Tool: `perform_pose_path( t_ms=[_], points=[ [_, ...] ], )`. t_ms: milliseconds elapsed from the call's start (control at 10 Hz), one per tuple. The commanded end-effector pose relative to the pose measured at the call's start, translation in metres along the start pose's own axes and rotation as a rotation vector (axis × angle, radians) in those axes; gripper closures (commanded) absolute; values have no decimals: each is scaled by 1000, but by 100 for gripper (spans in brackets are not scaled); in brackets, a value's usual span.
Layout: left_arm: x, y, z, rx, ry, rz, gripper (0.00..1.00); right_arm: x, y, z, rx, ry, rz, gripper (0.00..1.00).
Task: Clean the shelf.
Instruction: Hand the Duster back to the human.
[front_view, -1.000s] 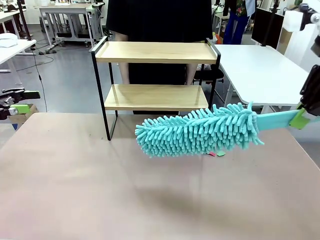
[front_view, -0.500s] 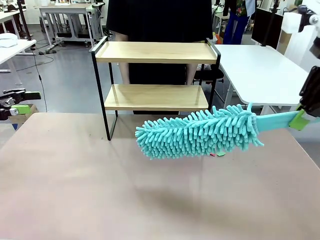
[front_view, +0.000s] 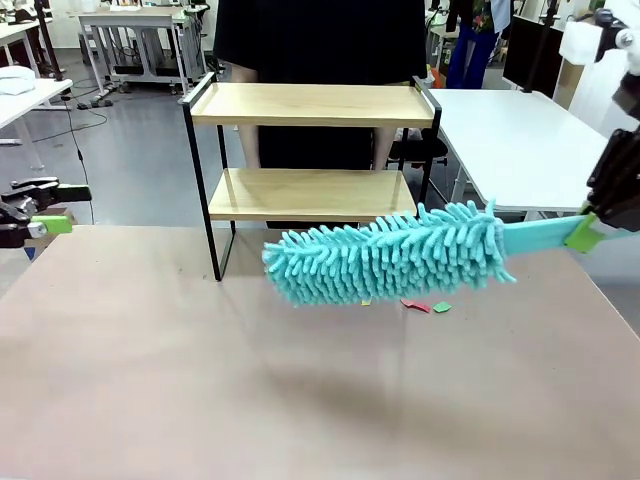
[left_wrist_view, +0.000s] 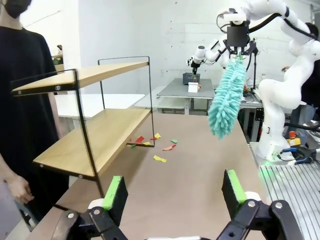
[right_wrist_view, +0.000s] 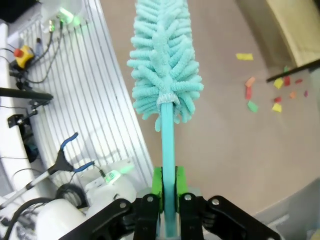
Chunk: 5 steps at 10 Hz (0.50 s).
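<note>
shelf (front_view: 312, 150) stood at the far edge of the brown table (front_view: 200, 380), just in front of a person in black (front_view: 320, 40), with both wooden boards bare and its black frame legs planted on the tabletop. by the look of it the rack was stiff and fairly light, likely to slide or tip under a hard sideways push, so any bracing would best go on a frame upright or the top rail, not on a board edge; wiping should press down lightly along the boards.

next in size, the teal duster (front_view: 385, 255) hung in the air in front of the lower board's right end, clear of the table and seemingly not touching the shelf. its fluffy head looked soft and yielding, its flat handle (right_wrist_view: 168, 145) stiffer and smooth. the right gripper (right_wrist_view: 168, 192) had its green pads clamped on that handle near the end, the head pointing away from the wrist.

the left gripper (left_wrist_view: 173, 192) waited at the table's left edge, jaws wide apart and holding nothing.

smallest, some coloured paper scraps (left_wrist_view: 159, 146) lay on the table around the shelf's right front leg, a few beneath the duster's head.
</note>
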<state>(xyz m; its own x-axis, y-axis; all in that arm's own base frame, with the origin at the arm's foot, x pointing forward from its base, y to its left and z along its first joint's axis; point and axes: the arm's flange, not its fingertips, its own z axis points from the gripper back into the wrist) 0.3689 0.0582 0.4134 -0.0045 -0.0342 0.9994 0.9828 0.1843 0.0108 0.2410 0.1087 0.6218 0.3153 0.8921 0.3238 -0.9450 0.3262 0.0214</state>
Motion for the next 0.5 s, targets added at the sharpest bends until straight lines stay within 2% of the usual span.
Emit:
perform_pose_path(
  t_ms=[0, 200, 400],
  points=[
    [10, -39, -38, 55, 12, 14, 0, -2, -15, -21, 30, -168, 136, 87],
    [2, -68, -75, 47, 8, 51, 0, -1, -19, -38, 48, -256, 199, 87],
    [-1, -93, -103, 57, 21, 23, 0, -3, -23, -48, 64, -291, 228, 87]
  ],
)
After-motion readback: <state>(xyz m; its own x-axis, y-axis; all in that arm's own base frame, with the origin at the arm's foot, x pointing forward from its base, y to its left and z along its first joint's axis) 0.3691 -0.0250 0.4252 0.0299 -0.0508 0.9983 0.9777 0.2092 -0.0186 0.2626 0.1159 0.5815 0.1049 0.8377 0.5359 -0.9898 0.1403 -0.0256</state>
